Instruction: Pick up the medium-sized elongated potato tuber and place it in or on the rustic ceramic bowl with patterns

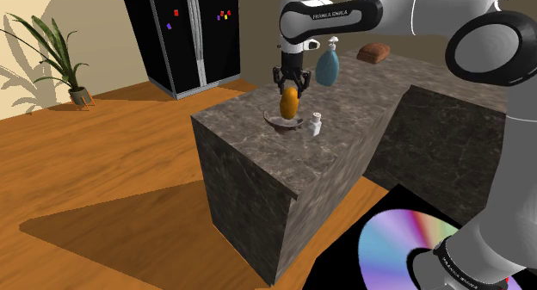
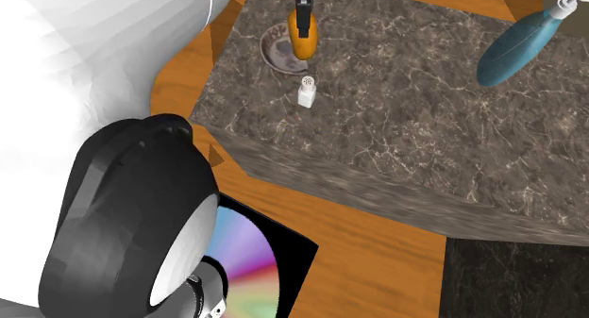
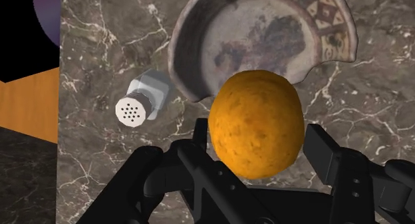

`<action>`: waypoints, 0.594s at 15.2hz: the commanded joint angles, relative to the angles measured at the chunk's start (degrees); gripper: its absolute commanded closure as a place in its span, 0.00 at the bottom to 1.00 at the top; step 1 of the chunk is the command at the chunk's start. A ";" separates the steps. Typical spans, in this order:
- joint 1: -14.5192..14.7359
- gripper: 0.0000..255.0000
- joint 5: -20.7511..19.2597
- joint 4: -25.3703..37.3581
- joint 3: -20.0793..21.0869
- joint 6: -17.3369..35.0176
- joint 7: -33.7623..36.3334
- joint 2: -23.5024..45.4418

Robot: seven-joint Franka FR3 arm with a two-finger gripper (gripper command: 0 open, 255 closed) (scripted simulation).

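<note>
Now claw (image 3: 259, 139) grips potato (image 3: 256, 116) above bowl (image 3: 226, 43) nr bench (image 1: 361, 133) corner; placing step; next: lower, then open.

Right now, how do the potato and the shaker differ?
The potato is orange-brown and rounded; the shaker is pale grey-white and cylindrical, with a perforated cap. The potato hangs clasped in the gripper above the bowl; the shaker stands free on the counter beside the bowl. Shared: both sit roughly upright, close to the bowl.
</note>
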 commanded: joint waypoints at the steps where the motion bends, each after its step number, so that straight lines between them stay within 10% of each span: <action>1: 0.00 1.00 -0.07 -0.64 -0.09 0.30 0.07 0.72; 7: -0.01 1.00 -0.08 -0.63 -0.07 0.29 0.07 0.73; 8: 0.00 0.00 -0.09 -0.17 -0.08 -0.01 0.01 0.89; 9: 0.02 0.00 -0.10 0.01 -0.09 -0.09 0.00 0.98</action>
